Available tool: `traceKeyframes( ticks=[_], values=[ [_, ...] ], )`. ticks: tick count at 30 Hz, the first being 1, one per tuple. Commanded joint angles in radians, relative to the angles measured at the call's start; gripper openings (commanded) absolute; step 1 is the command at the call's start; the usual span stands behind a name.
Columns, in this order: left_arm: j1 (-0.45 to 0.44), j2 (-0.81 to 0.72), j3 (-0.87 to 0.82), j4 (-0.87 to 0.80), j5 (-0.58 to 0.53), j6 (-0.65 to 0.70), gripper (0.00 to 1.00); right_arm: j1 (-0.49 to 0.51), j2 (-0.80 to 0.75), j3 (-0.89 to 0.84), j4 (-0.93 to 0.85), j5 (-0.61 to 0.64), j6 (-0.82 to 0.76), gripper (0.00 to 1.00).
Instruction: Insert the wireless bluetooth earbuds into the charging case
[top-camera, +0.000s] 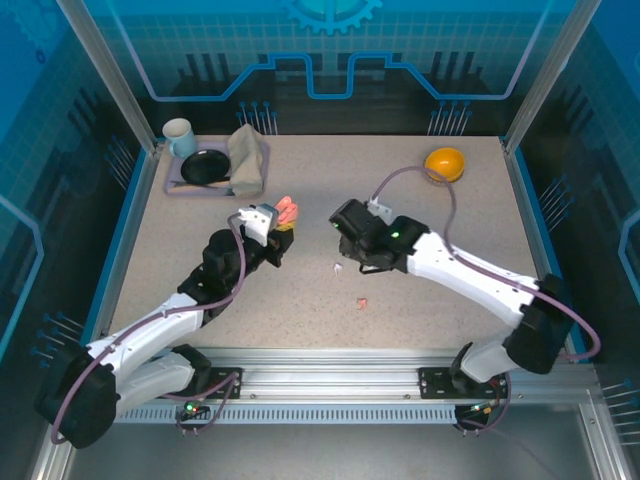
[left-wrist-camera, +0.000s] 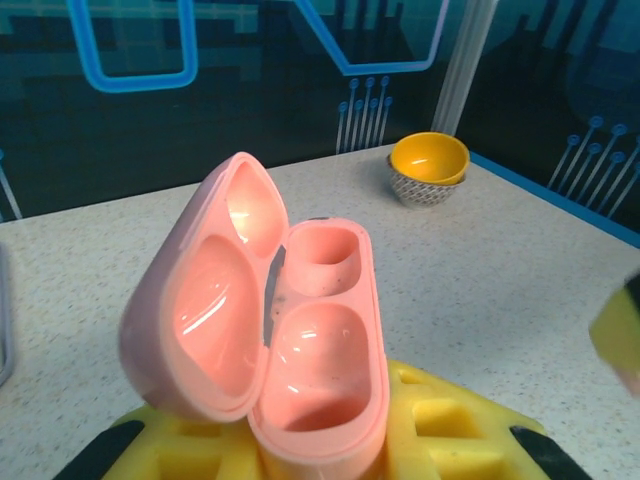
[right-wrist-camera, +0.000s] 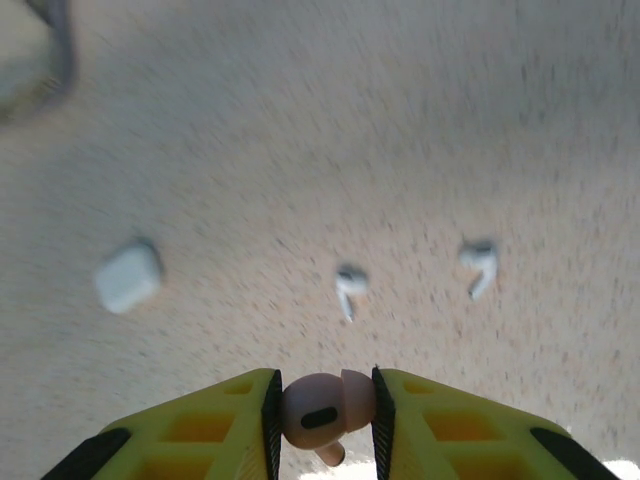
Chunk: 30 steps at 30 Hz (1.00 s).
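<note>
**Pink case held open, pink earbud pinched**

The left gripper (left-wrist-camera: 315, 445) is clamped on the pink charging case (left-wrist-camera: 300, 340). Its blocky yellow fingers (left-wrist-camera: 440, 425), moulded with square recesses, press the lower body from both sides. The case is a smooth, glossy, pebble-shaped shell. Its lid is swung open to the left on its hinge, and two bare rounded wells in the base catch the light. From above, it sits near the middle of the speckled, stone-look table (top-camera: 483, 241).

The right gripper (right-wrist-camera: 325, 400) is closed on one salmon-pink earbud (right-wrist-camera: 322, 408), squeezing it between dark inner pads. The earbud is a matte bulb with a dark oval patch and a short stem pointing down. On the table beyond it lie two white earbuds (right-wrist-camera: 349, 285), set apart from each other. A blurred white block (right-wrist-camera: 128, 276) with rounded corners lies off to the left. Seen from above, a loose pink earbud (top-camera: 361, 301) rests nearer the front edge. A glossy orange bowl, nested in a patterned grey one, stands at the far right.
</note>
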Motion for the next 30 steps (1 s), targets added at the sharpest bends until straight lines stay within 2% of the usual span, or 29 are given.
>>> traceKeyframes(
  ticks=[1,5,8,14,21,26,30],
  values=[
    [0.006,0.010,0.058,-0.002,0.089,0.031,0.00,-0.035,-0.088,0.013,0.118,0.079,-0.193,0.31],
    [0.005,0.038,0.099,-0.004,0.143,0.039,0.00,-0.062,-0.158,0.031,0.251,0.054,-0.337,0.32],
    [0.003,0.073,0.146,-0.015,0.179,0.042,0.00,-0.084,-0.184,0.034,0.355,-0.013,-0.414,0.32],
    [-0.039,0.154,0.256,-0.058,0.180,0.097,0.00,-0.101,-0.195,0.021,0.568,-0.135,-0.513,0.33],
    [-0.068,0.218,0.363,-0.111,0.171,0.139,0.00,-0.115,-0.177,0.003,0.680,-0.207,-0.504,0.33],
    [-0.074,0.256,0.424,-0.143,0.167,0.119,0.00,-0.123,-0.162,-0.014,0.699,-0.198,-0.457,0.32],
    [-0.073,0.248,0.411,-0.140,0.071,0.095,0.00,-0.169,-0.183,-0.071,0.639,-0.160,-0.388,0.33]
  ],
)
